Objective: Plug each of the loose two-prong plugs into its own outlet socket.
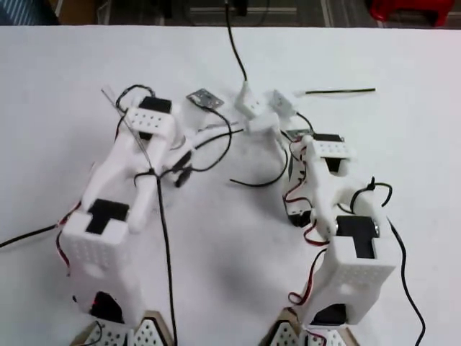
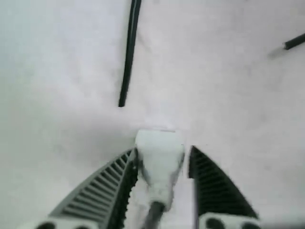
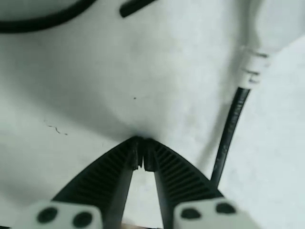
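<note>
**A:** From above, where is the work found?

**B:** A cluster of white moulded plug and socket pieces (image 1: 253,109) is seen at the far middle of the white table (image 1: 403,58), with a black cord led in from the far edge. The white left arm (image 1: 137,162) is stretched toward the cluster from one side. The white right arm (image 1: 325,173) is set just beside it on the other. Which piece is a plug and which a socket cannot be told from here.

**A:** And at the left wrist?

**B:** The left gripper (image 2: 162,151) is closed narrowly on a white two-prong plug body (image 2: 159,162), which is held between the black ribbed pads (image 2: 119,183). The plug's long axis is laid along the gripper's own reach, with the blunt end turned away from the camera and the cord trailed back between the jaws. The prongs are hidden. A loose black cable end (image 2: 126,62) is seen on the table beyond.

**A:** The right wrist?

**B:** The right gripper (image 3: 144,153) is shut tip to tip on nothing, low over the table. A white ribbed collar with a black cord (image 3: 251,67) is seen off to one side of the jaws, near but apart.

**A:** What is the coming move turned on?

**B:** It is judged that the held plug must be lined up along that axis with a free socket. The left arm is the loaded one, so the socket's bearing from the plug's blunt end is what must be settled.
</note>
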`<act>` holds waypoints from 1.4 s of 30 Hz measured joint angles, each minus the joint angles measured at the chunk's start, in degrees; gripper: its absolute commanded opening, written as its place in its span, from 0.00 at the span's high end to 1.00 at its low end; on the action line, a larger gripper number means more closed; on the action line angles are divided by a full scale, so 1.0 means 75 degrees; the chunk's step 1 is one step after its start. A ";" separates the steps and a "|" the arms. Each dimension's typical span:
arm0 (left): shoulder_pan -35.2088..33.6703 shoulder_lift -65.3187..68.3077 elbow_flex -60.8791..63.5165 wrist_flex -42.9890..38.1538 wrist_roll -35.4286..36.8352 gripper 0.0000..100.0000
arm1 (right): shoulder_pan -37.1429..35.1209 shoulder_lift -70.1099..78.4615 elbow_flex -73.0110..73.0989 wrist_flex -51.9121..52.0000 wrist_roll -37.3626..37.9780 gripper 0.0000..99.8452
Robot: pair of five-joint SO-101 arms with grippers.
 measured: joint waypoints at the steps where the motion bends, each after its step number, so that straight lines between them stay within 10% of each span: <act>1: -0.0012 0.0035 -0.0117 0.0176 0.0012 0.63 | 0.0000 0.0000 0.0000 0.0000 0.0000 0.98; 14: -0.0891 0.0164 0.0293 -0.0199 -0.0457 0.68 | 0.0000 0.0000 0.0000 0.0000 0.0000 0.98; 22: -0.0961 0.0164 0.0891 -0.0891 -0.0457 0.98 | 0.0000 0.0000 0.0000 0.0000 0.0000 0.98; 28: -0.0938 0.0176 0.0656 -0.0867 -0.0410 0.96 | 0.0000 0.0000 0.0000 0.0000 0.0000 0.98; 42: -0.0633 0.2450 -0.5720 0.1055 0.1653 0.98 | 0.0000 0.0000 0.0012 0.0000 -0.0023 0.98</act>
